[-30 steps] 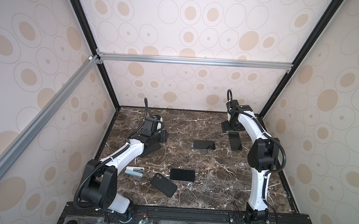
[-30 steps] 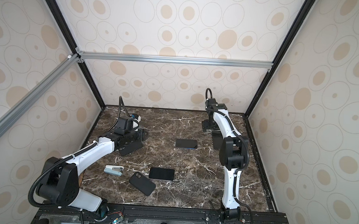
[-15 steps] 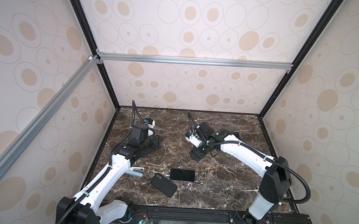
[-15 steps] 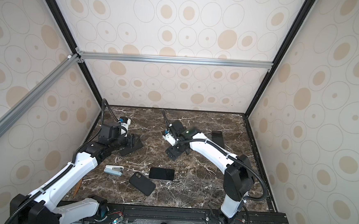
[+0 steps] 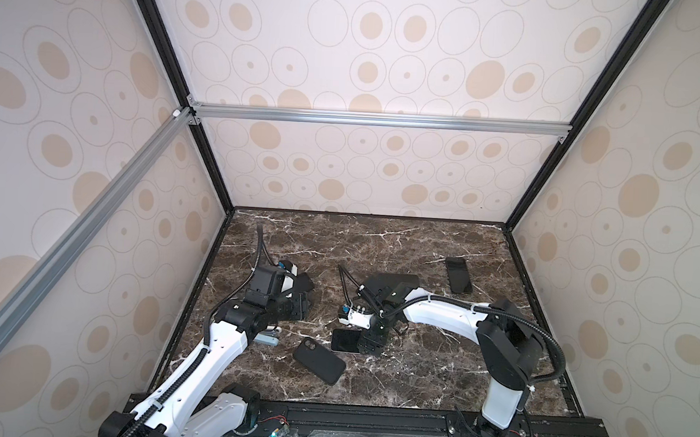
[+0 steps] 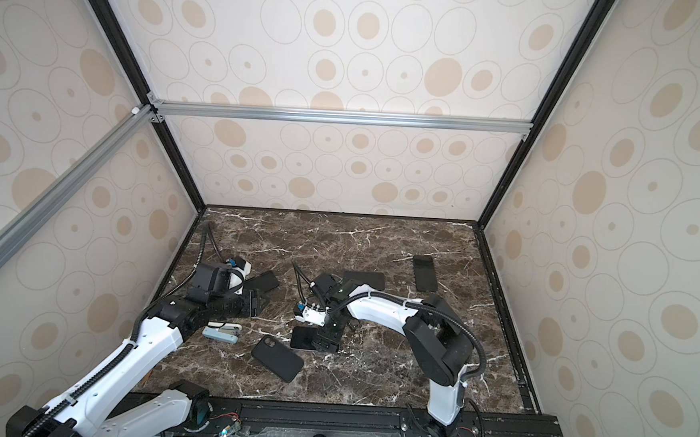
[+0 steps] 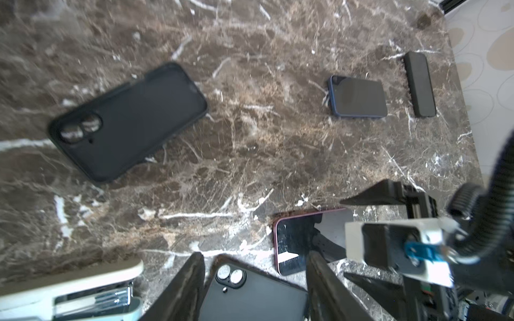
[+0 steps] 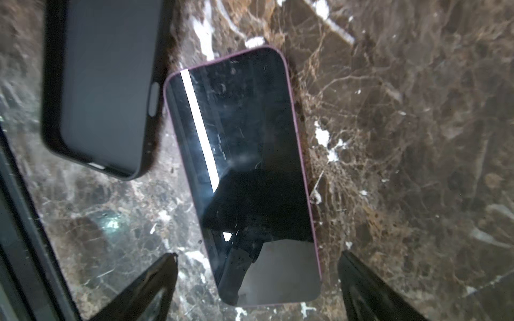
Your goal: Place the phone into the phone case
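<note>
table (image 5: 413, 377): dark veined marble.
right gripper (image 5: 369, 345): spread wide astride the phone (image 8: 242, 139), grasping nothing; masks one end in both top views.
left gripper (image 7: 254, 254): fingers apart, empty.
phone case (image 5: 319, 359): black, flat, near the front, just beside the phone.
second case (image 5: 305, 283): half hidden behind the left arm.
phone: pink-rimmed, scratched glossy screen up.
blue-rimmed phone (image 7: 357, 97): partly behind the right arm.
back-right slab (image 5: 459, 276): phone or case, unclear.
stapler (image 5: 268, 339): partly covered.
count: two cases, two sure phones, one stapler.

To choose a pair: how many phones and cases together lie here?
5: pink phone under the right tool, front case beside it, rear case by the left tool, blue phone mid-table, dark slab far right. More may be hidden.
</note>
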Controlling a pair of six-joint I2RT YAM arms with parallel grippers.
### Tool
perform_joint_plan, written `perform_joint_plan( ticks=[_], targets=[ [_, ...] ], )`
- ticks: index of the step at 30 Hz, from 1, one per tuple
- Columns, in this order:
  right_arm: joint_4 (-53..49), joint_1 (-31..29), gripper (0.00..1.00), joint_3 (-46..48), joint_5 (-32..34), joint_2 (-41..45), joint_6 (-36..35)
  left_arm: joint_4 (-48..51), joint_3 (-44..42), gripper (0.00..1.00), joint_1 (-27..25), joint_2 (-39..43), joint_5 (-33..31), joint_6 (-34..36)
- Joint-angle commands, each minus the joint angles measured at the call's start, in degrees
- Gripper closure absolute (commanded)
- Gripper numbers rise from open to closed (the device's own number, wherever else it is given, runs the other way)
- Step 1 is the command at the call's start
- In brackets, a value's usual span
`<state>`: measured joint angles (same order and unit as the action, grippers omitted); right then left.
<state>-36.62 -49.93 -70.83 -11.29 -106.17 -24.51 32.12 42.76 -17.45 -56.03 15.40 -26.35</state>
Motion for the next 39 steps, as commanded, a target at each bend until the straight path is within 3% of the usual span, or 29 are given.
perform_joint_plan(
  ticks=[1, 8, 18, 24, 31, 39],
  targets=[
    [0.2, -0.1, 0.08, -1.2, 2.1, -0.8, -3.7, 1.7, -0.5, 0.41, -0.1, 0.5, 0.5, -1.3],
    [-3.7, -0.2, 0.11, -2.8, -1.1, -4.8, -5.7, 1.6, -1.5, 0.41, -0.1, -0.1, -0.7, -1.4],
    [-4.2, -1.7, 0.17, -2.2, 4.0, -6.7, -6.0, 1.6, -2.2, 0.41, -0.1, -1.0, -1.6, -0.8],
    [-4.2, -3.0, 0.14, -0.5, 0.0, -4.0, -5.0, 1.4, -2.3, 0.41, -0.1, -0.9, -3.0, -0.2],
    [-2.4, -6.8, 0.16, 0.9, 10.5, -6.0, -4.2, 0.6, -3.2, 0.41, -0.1, -0.8, -2.5, -0.5],
    [-0.6, -7.0, 0.3, 2.5, 10.9, -5.4, -4.1, -0.3, -3.2, 0.4, -0.1, -0.9, -2.6, -0.5]
  ],
)
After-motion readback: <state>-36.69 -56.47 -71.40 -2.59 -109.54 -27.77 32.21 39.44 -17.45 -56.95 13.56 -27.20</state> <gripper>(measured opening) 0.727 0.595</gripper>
